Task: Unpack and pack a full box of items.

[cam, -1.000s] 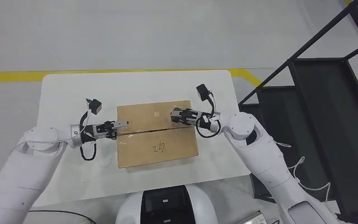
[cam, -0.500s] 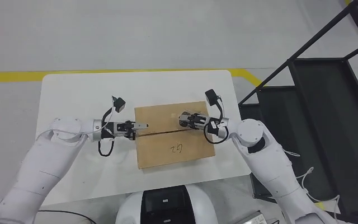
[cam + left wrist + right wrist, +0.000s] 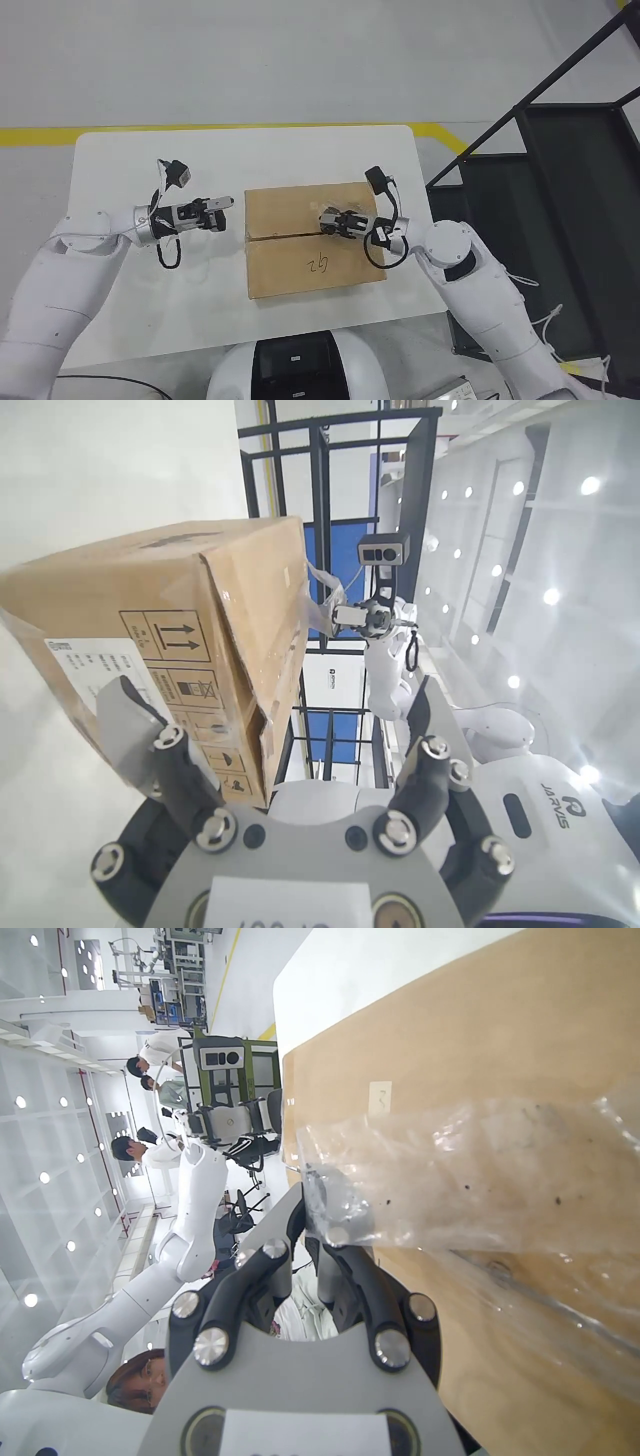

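From the top view, the box [image 3: 300, 262] is shut, so its contents are hidden from me. It sits on the worktop [image 3: 130, 300], right of the middle, with its long axis running side to side, slightly skewed, and the flap seam follows that axis. My left fingers [image 3: 222, 205] are spread off its left end, near it but apart. My right fingers [image 3: 327, 222] lie on top, over the seam.

In the left wrist view, my left fingers [image 3: 125, 710] stand wide with nothing between them. The box [image 3: 150, 590] turns one end and a corner toward them. Clear tape [image 3: 327, 587] stretches from its top to my right fingers [image 3: 345, 615] farther off.

In the right wrist view, my right fingers [image 3: 295, 1213] are pressed together, pinching crumpled clear tape [image 3: 450, 1178]. The tape trails along the box [image 3: 500, 1028] top and veils the fingertips.
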You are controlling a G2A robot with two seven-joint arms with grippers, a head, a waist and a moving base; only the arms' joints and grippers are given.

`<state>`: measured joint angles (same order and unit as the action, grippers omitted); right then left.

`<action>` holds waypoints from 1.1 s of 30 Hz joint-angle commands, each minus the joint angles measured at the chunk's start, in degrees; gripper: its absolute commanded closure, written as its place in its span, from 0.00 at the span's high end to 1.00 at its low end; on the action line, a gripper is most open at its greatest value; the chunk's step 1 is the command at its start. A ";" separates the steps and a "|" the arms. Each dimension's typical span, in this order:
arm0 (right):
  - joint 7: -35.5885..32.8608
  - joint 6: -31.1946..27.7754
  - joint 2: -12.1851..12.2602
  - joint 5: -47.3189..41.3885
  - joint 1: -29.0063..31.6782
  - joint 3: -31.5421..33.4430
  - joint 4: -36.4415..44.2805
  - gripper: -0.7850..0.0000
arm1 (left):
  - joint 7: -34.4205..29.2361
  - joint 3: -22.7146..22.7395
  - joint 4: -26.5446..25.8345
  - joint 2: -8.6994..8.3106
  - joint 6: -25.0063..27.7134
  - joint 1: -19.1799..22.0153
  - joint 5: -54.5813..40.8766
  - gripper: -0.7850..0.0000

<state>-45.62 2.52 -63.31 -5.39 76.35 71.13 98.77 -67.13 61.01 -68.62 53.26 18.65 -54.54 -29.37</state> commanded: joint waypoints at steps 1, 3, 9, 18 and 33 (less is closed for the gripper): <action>0.37 -0.84 0.05 0.72 0.53 -0.12 0.52 0.00 | -0.20 1.65 -0.59 -0.46 -0.12 -1.31 -0.31 1.00; 0.34 -0.97 0.06 1.34 0.72 -0.63 0.69 0.00 | -0.29 2.76 -1.28 -0.79 -0.37 -2.31 -0.17 1.00; -0.09 -0.31 -0.31 2.87 -1.13 -3.75 -1.21 0.00 | 0.06 4.45 -3.16 -1.20 -1.13 -4.12 0.28 1.00; 2.21 -3.04 -0.66 0.47 -2.59 -3.80 -1.90 0.00 | 0.29 6.62 -4.47 -1.58 -1.47 -5.69 0.68 1.00; 2.78 -9.14 0.97 -2.22 7.26 5.21 8.02 0.00 | -0.22 6.11 -4.50 -1.10 -2.82 -4.80 1.50 1.00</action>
<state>-43.06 -6.26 -62.37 -7.33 83.39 76.02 106.48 -67.30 67.15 -73.11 52.12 15.84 -59.43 -27.95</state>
